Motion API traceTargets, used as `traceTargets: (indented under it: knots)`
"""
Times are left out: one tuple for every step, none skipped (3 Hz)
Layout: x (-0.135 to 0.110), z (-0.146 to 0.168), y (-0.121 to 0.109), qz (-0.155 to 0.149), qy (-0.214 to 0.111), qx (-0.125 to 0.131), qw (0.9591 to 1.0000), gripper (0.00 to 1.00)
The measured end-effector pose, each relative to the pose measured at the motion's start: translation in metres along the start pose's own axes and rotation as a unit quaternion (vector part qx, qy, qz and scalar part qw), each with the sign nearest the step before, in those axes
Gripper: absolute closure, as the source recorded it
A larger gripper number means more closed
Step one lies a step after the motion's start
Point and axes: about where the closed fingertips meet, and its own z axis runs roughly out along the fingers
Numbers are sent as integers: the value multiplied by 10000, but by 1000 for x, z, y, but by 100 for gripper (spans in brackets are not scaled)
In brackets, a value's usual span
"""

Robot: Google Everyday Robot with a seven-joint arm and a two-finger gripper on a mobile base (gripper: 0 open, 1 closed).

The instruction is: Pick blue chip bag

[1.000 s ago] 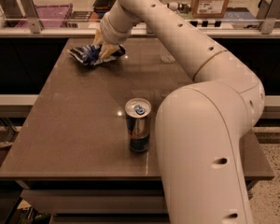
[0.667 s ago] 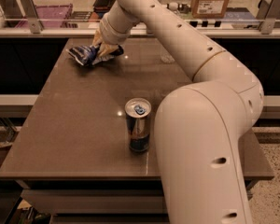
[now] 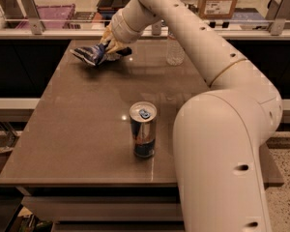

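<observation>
Crumpled foil, judged light, soft and slippery, the blue chip bag [image 3: 91, 53] is gripped near its middle by the clenched gripper [image 3: 108, 44] at the counter's [image 3: 82, 129] far side.

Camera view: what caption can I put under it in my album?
Gripper clutching the blue chip bag far across the table, drink can standing nearer.

Text: none read on can [image 3: 143, 129], box label [image 3: 217, 6] or blue chip bag [image 3: 89, 53].
Tool [image 3: 108, 45]: clamped on the bag, over far left of surface [image 3: 87, 120].
</observation>
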Motion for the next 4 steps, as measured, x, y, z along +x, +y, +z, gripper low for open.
traceTargets:
  knots:
    - [-1, -30, -3, -85, -173, 211, 9996, 100]
    - [-4, -60, -9, -164, -142, 335, 9992, 100]
    - [-10, -90, -21, -292, 0, 471, 9985, 100]
    - [-12, -122, -31, -422, 125, 715, 9965, 100]
